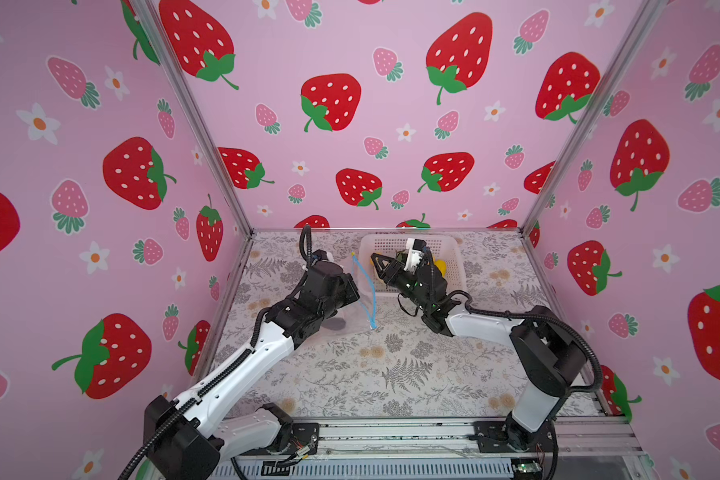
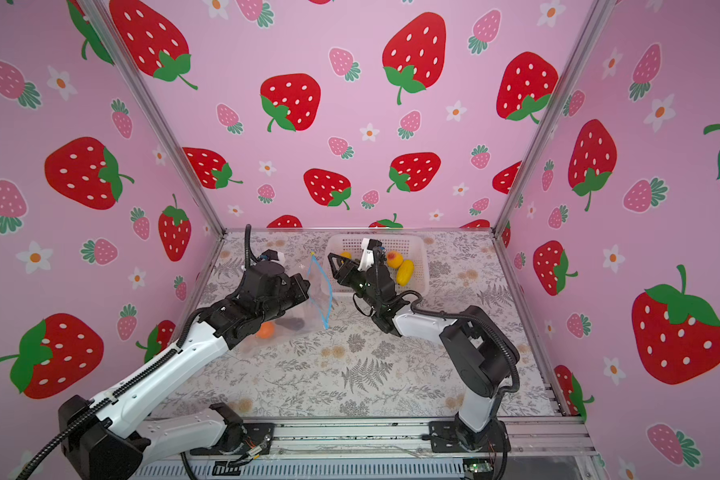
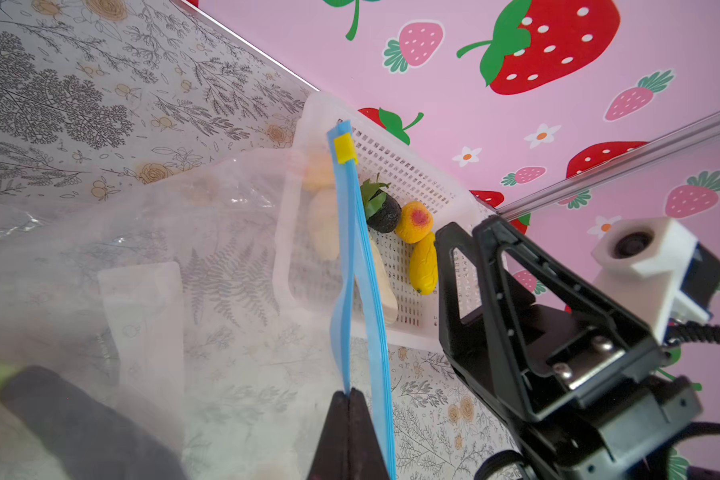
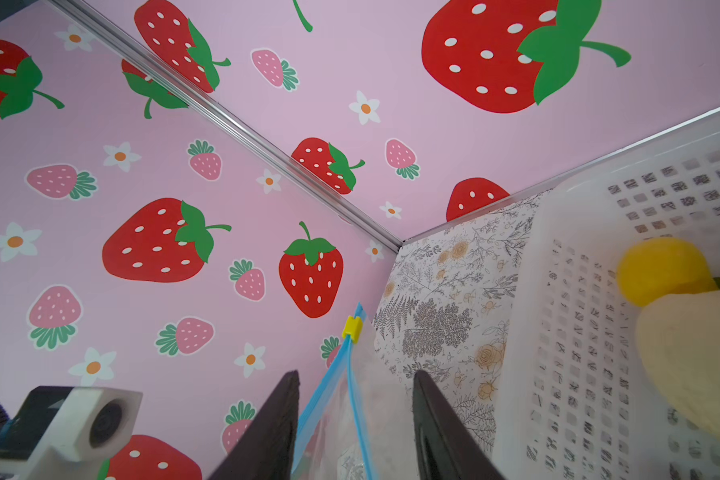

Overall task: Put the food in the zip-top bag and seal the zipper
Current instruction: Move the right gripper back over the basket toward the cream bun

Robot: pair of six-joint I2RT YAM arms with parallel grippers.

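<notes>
Left pincer (image 3: pixel 349 419), clenched on the zipper (image 3: pixel 347 257), holds the zip-top bag (image 3: pixel 163 249) mouth agape; right pincer (image 4: pixel 356 376), released and empty, hovers beside it, probably before fetching food (image 3: pixel 424 266) from the basket (image 3: pixel 408 174).

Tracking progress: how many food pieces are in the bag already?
2: an orange piece and a dark one beside it, in the bag, partly under the left arm. More may be hidden.

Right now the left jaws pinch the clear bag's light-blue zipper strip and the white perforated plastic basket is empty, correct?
Not empty: the left wrist view shows the white perforated plastic basket holding yellow, peach and dark toy foods. The left gripper does have its jaws shut on the light-blue zipper strip.
</notes>
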